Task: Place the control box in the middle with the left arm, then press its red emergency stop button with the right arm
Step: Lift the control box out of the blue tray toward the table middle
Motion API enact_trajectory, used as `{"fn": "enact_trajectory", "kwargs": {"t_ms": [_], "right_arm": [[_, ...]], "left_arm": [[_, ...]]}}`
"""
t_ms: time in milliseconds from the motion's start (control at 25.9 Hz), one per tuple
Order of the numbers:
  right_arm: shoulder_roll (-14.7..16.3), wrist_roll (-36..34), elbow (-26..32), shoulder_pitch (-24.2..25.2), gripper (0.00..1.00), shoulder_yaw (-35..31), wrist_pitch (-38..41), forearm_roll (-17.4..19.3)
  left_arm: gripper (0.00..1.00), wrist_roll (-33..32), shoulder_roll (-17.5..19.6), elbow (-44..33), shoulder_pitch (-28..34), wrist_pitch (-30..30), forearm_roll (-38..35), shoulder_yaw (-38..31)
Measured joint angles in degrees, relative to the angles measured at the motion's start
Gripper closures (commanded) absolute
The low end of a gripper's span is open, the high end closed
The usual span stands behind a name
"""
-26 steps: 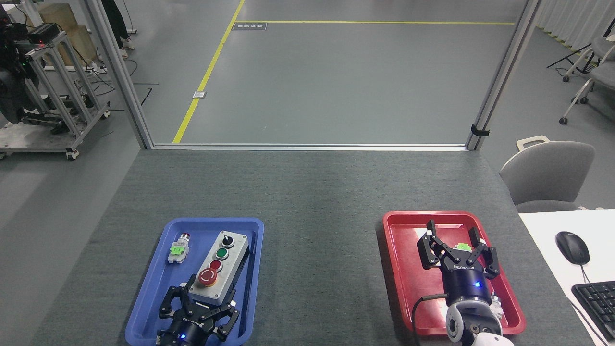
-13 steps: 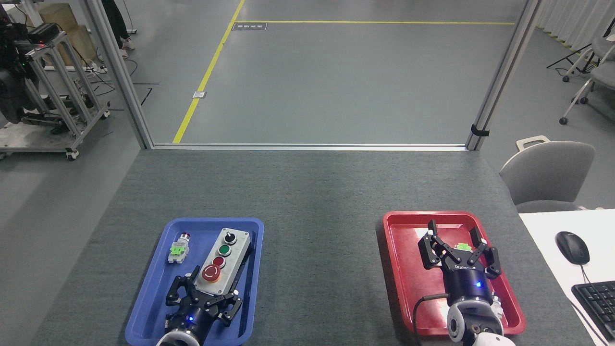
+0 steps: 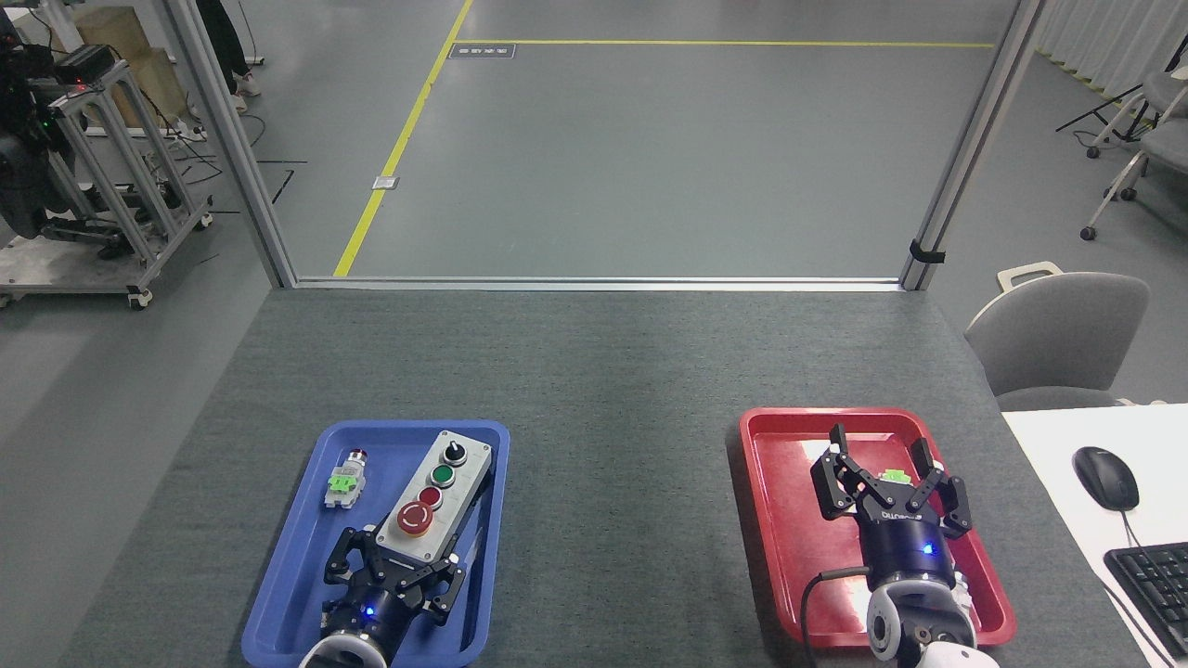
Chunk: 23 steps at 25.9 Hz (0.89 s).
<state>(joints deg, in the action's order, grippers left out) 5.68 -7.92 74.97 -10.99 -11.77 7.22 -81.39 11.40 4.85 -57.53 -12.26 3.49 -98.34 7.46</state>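
Your left gripper fingers grasp the control box near end; rigid, probably hefty, may tilt; right gripper fingers spread, released.

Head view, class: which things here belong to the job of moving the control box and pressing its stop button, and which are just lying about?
Belong to the job:
control box
red emergency stop button
left gripper
right gripper
bare tabletop in the middle

Just lying about:
blue tray
red tray
small silver-and-green switch part
mouse
keyboard
chair
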Motion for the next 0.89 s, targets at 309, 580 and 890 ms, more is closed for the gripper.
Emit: {"fn": "enact_trajectory", "kwargs": {"t_ms": [309,580,890], "right_arm": [[0.2,-0.04,0.0,0.22,0.0,-0.01,0.0,0.67],[0.22,-0.32,0.0,0.27,0.0,-0.01,-0.14,2.06],[0.11,-0.02,0.0,0.25,0.0,-0.01,-0.2,2.18]], "left_arm": [[1.0,-0.08,0.37,-0.77,-0.18,4.3,1.98,-0.36],[1.0,-0.24,1.52,-7.37,0.16,8.69,10.72,-0.59],[1.0,-1.24,1.07,-10.6,-2.53,9.29,12.7,-0.56]]}}
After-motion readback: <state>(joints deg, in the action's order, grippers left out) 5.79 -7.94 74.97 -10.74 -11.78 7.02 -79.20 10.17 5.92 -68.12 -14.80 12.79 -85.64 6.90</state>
